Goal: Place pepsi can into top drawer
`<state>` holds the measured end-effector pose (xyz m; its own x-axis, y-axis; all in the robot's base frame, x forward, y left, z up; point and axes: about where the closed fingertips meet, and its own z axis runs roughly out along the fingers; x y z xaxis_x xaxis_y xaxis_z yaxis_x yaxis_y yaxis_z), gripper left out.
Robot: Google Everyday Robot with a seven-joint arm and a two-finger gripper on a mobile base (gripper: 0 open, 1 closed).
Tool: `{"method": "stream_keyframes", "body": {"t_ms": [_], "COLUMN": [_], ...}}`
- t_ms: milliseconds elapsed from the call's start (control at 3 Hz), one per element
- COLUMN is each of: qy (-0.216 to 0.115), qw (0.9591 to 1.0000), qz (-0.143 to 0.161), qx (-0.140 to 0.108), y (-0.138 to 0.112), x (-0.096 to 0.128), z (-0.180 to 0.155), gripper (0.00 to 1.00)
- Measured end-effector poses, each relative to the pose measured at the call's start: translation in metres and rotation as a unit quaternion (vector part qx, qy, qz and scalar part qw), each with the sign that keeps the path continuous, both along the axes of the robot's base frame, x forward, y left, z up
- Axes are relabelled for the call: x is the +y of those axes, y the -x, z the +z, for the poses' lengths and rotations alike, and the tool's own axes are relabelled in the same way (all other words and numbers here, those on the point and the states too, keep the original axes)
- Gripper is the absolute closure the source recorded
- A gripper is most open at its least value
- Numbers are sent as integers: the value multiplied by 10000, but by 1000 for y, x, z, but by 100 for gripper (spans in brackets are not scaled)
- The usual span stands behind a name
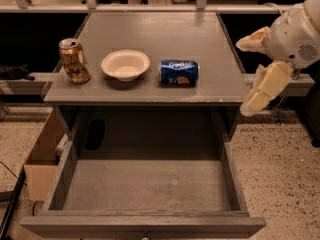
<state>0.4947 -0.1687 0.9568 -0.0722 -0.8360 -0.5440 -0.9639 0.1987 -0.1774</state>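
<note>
Scanning from the left, we meet a cardboard box (42, 156) on the floor beside the cabinet, then a gold-brown can (74, 60) standing upright on the cabinet top (155, 29), then a white bowl (125, 64) near it. None of these is ours, and the first risk we see is taking the upright can for the target.

The pepsi can (179, 72) lies on its side just right of the bowl, apart from it and near the front edge. Its length runs left to right, so we judge it free to roll forward or back. A finger that nudges it before closing could send it over the front edge. Below, the top drawer (145, 184) is pulled out and bare but for a dark object at its back left, so such a roll might drop the can in uncontrolled, or bounce it off the front wall onto the floor.

Farthest right, the gripper (245, 76) hangs beyond the cabinet's right edge, well apart from the can, its fingers spread wide with nothing between them. Coming in low from there, it could clip the edge of the top. A sweep too far left could knock the bowl.
</note>
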Motion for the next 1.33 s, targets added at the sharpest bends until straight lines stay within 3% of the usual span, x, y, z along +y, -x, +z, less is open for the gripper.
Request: {"method": "stream_keyframes", "body": {"t_ms": [333, 1000, 1333], "qy": [-317, -455, -518], "qw": [9991, 9969, 9953], "qz": [261, -643, -812], "qx": [58, 30, -77], "y": [-24, -85, -112], "x": [39, 77, 82], "z": [-8, -19, -23], "gripper": [0, 0, 0]}}
